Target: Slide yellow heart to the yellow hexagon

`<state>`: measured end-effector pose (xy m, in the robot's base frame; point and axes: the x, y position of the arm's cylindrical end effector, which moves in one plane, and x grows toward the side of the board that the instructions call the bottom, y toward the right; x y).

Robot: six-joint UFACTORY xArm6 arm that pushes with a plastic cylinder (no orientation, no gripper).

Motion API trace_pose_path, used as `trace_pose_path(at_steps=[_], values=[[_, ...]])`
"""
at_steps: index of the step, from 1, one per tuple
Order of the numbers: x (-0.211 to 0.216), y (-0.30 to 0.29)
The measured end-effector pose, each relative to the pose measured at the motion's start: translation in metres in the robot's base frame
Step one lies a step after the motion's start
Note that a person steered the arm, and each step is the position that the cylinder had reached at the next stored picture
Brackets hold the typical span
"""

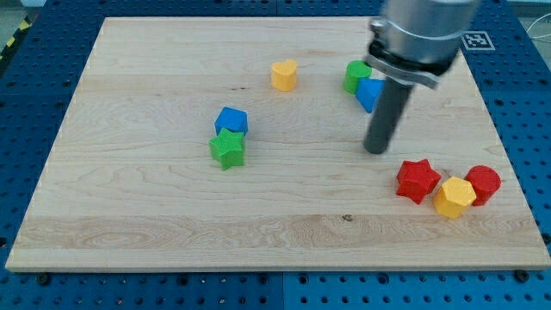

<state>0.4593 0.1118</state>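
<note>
My tip (376,151) rests on the wooden table (129,215) in the right half of the view; the arm carries no pincer, only this dark rod, so nothing is clenched or grasped and the tip touches no block. The yellow heart (284,75) lies well apart from the tip, toward the view's upper left of it, alone on bare wood. The yellow hexagon (454,197) sits toward the view's lower right of the tip, nearer to it than the heart is, so the tip stands between the two yellow blocks. The hexagon is pressed between a red star (417,180) on its left and a red block (484,183) on its right, whose exact shape I cannot make out; the star is the closest of these three to the tip. Just above the tip, partly hidden by the rod and the arm's grey body, a blue block (369,93) touches a green block (355,76). Far to the view's left of the tip, a blue block (232,120) sits against a green star (227,149) directly below it.
</note>
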Motion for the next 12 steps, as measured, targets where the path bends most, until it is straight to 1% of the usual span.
trace_pose_path(at_steps=[1,2,3,4,5,6,7,8,9,10,11,12], values=[[-0.03,-0.034],[-0.038,-0.08],[-0.061,-0.126],[-0.104,-0.151],[-0.137,-0.162],[-0.162,-0.152],[-0.176,-0.126],[-0.18,-0.091],[-0.162,-0.087],[-0.146,-0.104],[-0.132,-0.102],[-0.106,-0.103]])
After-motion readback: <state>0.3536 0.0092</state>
